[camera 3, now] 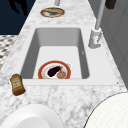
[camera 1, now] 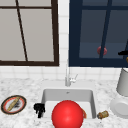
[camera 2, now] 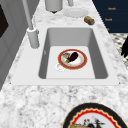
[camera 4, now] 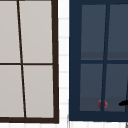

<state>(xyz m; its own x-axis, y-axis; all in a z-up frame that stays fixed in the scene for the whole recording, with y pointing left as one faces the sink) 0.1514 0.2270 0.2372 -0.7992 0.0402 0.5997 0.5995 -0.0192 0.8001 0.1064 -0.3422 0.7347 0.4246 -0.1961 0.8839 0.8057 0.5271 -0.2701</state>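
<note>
Red ball (camera 1: 67, 115) fronts the sink (camera 1: 93, 100), left hand (camera 1: 39, 109) hanging loose and empty at the ball's nine o'clock; the stiff, breakable plate (camera 3: 54, 71) likely wants a rim grip.

My left robot hand (camera 1: 39, 109) hangs at the sink's (camera 1: 45, 95) front-left corner, above the speckled marble surface (camera 1: 25, 85). Left of it on that surface lies a dark-rimmed plate (camera 1: 13, 104) of food. Well to its right, past the sink, a small brown bottle (camera 1: 103, 114) lies on its side, with a white plate (camera 1: 120, 107) and a grey canister (camera 1: 123, 82) just beyond.
</note>
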